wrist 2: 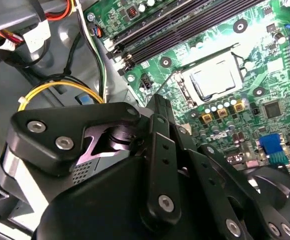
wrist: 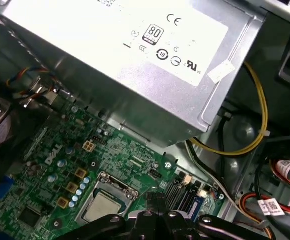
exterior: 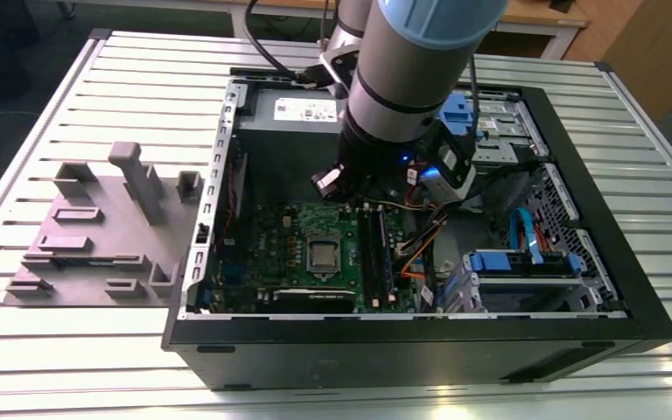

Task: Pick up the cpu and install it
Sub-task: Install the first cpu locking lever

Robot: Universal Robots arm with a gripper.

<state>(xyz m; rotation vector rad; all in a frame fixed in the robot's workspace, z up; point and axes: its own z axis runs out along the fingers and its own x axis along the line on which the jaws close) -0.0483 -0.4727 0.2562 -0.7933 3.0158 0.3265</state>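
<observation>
The cpu [exterior: 322,255] is a small silvery square lying flat inside the dark socket in the middle of the green motherboard [exterior: 272,254], within the open computer case. In both wrist views its metal top [wrist 2: 215,80] [wrist: 102,206] shows framed by the socket's metal bracket. My gripper [wrist 2: 160,102] [wrist: 156,199] hangs above the board, its black fingers drawn together to one tip, a short way off from the socket and apart from the cpu. Nothing shows between the fingers. The arm [exterior: 412,87] reaches down into the case from above.
A grey power-supply box [wrist: 135,50] [exterior: 295,109] sits at the case's far end. Memory slots [wrist 2: 184,20] run beside the socket. Yellow and orange cables [wrist 2: 60,90] loop near the gripper. Blue drive brackets [exterior: 523,262] fill the case's right. A grey fixture [exterior: 102,227] stands left of the case.
</observation>
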